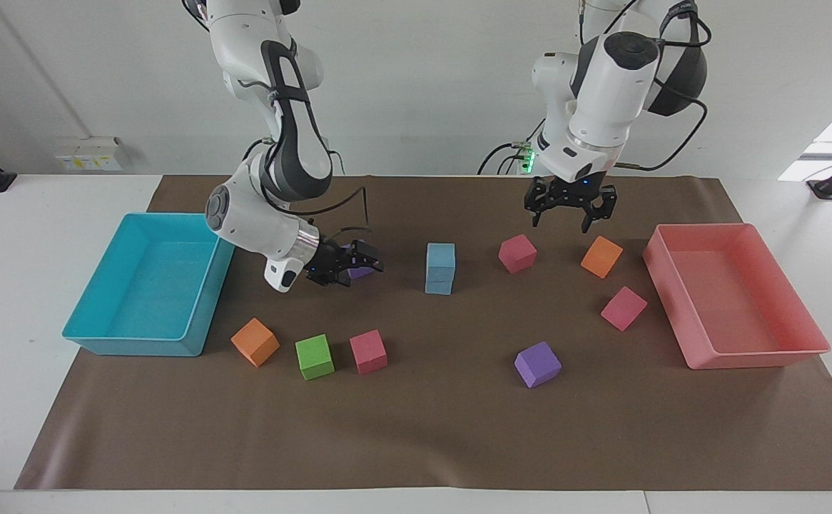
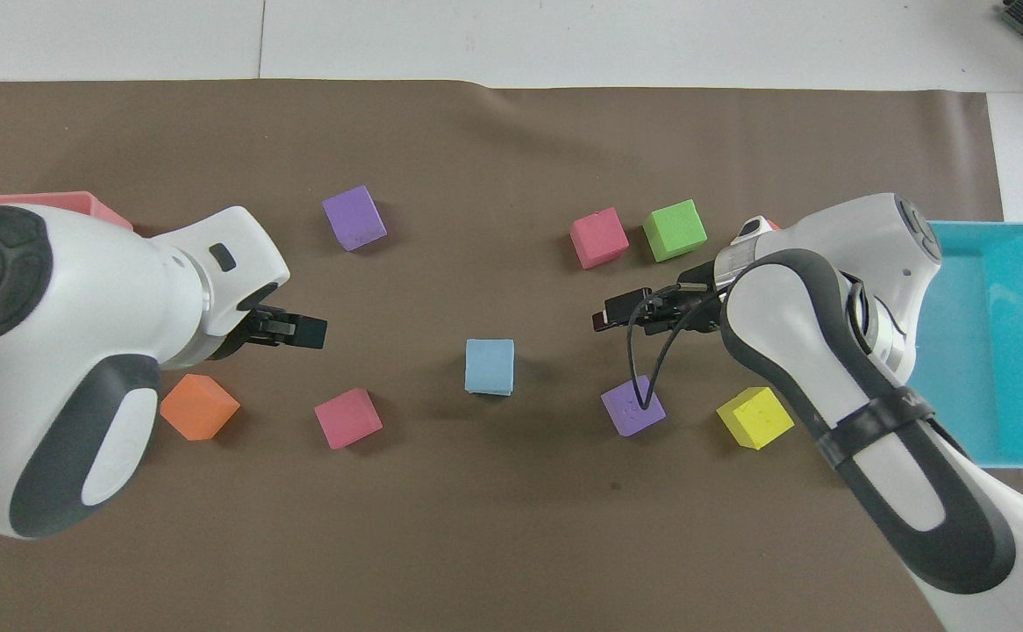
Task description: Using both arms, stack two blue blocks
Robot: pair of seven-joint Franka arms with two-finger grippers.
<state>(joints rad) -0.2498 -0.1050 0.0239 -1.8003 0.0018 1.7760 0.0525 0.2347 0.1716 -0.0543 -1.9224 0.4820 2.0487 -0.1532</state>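
Two blue blocks [image 1: 440,268] stand stacked mid-mat, one squarely on the other, touched by neither arm.

Facing view:
- Left gripper [image 1: 565,212]: raised over the mat between a pink cube [image 1: 517,253] and an orange cube [image 1: 601,256]; fingers spread, empty.
- Right gripper [image 1: 350,265]: raised, toward the right arm's end, well apart from the stack; fingers look parted, nothing held. A purple cube [image 1: 360,270] shows just past its tips.
- Teal tray [image 1: 102,338] at the right arm's end; pink tray [image 1: 801,348] at the left arm's end.
- Loose cubes farther from the robots: orange [image 1: 255,342], green [image 1: 315,356], pink [image 1: 368,351], purple [image 1: 537,364]; another pink [image 1: 623,308] near the pink tray.

Overhead view:
- Stack [image 2: 489,366] reads as a single blue square, so the upper block sits flush on the lower.
- Left gripper [image 2: 296,332] and right gripper [image 2: 621,312] flank it, both clear.
- Yellow cube [image 2: 755,418] beside the purple cube [image 2: 633,406], which is under the right arm's cable.

Status, judged: stacking appears done; both arms seem clear of the stack.

Risks, judged:
- The right arm's dangling cable could drag the purple cube, or brush the stack if the arm swings toward it.
- Light foam stack would topple from any graze by a finger or link.
- The right gripper, if lowered, could nudge nearby cubes into the stack.
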